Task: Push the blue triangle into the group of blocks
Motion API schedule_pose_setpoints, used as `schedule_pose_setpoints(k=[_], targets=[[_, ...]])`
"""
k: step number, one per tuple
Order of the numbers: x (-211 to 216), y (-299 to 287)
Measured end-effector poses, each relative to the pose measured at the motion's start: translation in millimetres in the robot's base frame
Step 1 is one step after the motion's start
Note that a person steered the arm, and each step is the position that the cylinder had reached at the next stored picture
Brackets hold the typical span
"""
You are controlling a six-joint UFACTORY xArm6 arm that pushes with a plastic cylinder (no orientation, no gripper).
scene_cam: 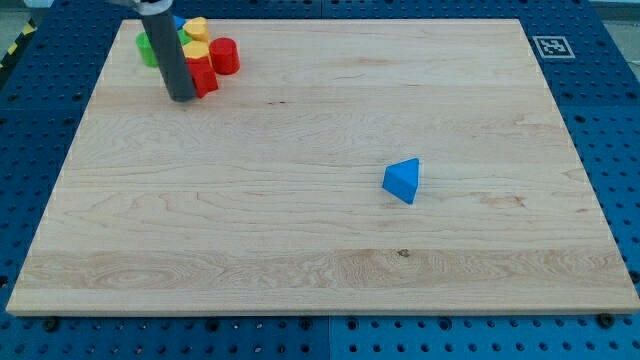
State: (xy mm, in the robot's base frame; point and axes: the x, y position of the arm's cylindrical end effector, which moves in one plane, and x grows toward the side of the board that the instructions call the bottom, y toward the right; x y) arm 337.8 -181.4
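Blue triangle [402, 180] sits alone on wooden tabletop [300, 230], well apart from cluster, toward view's lower right of it. Cluster at tabletop's top-left corner: red cylinder [225, 55], yellow blocks [196, 38], red block [204, 78], green block [147, 48], bit of blue, perhaps another block, mostly hidden behind rod. My tip [182, 98] rests just left of red block, far from blue triangle. No hand on rig; open-or-closed state does not apply.
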Motion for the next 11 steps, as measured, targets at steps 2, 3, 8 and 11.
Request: schedule_pose_setpoints(k=[2,3,8,11], targets=[[108,73],[193,154],[149,259],[128,146]])
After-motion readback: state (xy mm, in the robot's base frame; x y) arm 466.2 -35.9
